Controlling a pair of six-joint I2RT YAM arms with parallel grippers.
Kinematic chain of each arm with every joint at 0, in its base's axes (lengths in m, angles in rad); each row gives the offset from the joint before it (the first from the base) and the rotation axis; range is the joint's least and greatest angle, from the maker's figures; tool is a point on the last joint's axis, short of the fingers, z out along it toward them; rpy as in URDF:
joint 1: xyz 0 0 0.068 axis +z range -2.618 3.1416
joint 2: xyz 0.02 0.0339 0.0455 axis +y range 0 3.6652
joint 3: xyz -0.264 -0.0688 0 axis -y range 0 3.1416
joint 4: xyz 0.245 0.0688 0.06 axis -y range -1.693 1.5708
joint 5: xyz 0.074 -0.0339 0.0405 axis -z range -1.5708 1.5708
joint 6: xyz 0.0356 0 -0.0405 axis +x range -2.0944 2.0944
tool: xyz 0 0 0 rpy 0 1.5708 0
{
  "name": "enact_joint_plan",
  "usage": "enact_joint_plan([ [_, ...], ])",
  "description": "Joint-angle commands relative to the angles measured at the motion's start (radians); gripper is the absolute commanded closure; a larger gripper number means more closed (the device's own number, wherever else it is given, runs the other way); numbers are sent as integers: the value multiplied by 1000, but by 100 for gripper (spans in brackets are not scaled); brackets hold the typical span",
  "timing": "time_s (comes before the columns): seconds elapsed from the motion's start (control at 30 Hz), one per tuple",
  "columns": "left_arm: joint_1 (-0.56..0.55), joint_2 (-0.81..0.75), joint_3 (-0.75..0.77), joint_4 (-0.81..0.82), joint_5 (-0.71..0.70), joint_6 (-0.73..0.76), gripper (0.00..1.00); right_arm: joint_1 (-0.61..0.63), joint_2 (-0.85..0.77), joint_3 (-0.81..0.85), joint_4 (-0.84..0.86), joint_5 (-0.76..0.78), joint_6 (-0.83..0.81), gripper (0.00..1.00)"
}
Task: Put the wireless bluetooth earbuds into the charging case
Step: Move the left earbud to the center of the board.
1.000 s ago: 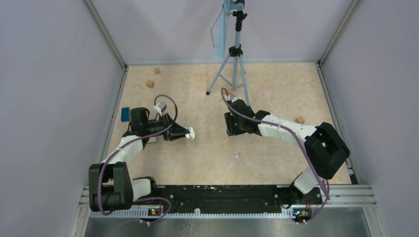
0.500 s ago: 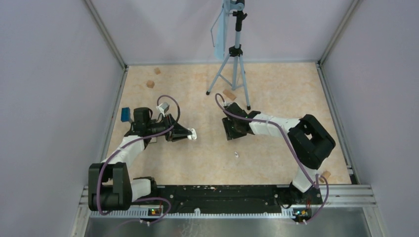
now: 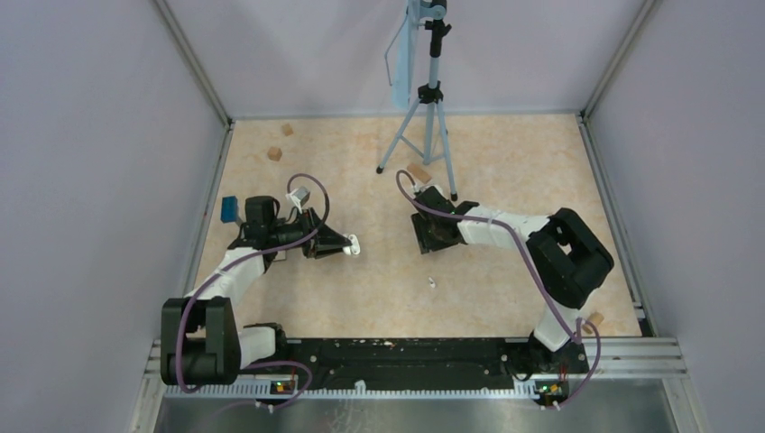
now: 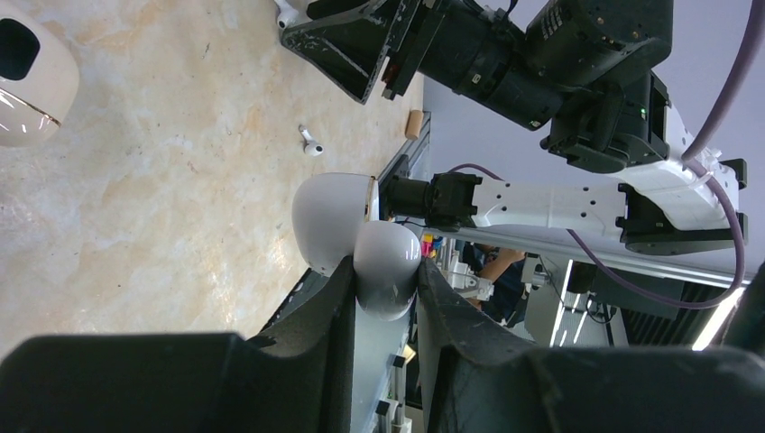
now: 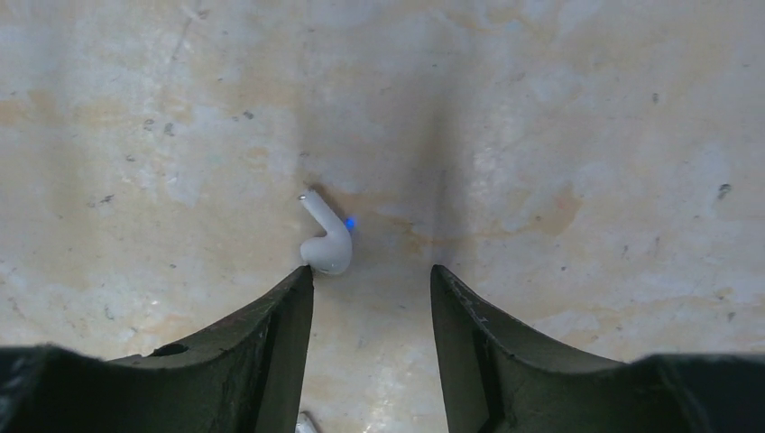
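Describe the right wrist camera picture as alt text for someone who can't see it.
A tiny white earbud lies on the mottled beige table, at the tip of the picture-left finger of the right pincer. The two dark fingers stand apart with nothing between them.

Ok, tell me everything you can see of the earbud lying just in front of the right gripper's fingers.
The earbud is tiny, white and glossy, plastic by its look: a rounded head with a short curved stem pointing away from the right gripper. A small blue glint shows at its side. It lies on the mottled beige table, outside the open jaws, its head right at one fingertip; whether they touch I cannot tell.
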Motion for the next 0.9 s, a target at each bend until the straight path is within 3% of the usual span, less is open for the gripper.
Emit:
enact_joint_plan([
  [0.0,-2,3,13,42,4,6,100,-58,-30,-28,-39,58,-45,50],
  [0.3,-40,31,23,45,-19,-1,100,-122,-101,-45,-53,54,-15,48],
  [0.5,-57,52,35,45,-50,7,100,-121,-163,-60,-33,14,264,47],
  [0.67,-65,70,41,45,-42,10,100,-96,-251,-177,140,10,529,47],
  [0.87,-65,89,52,45,-37,23,100,-82,-132,-100,90,-13,641,52],
])
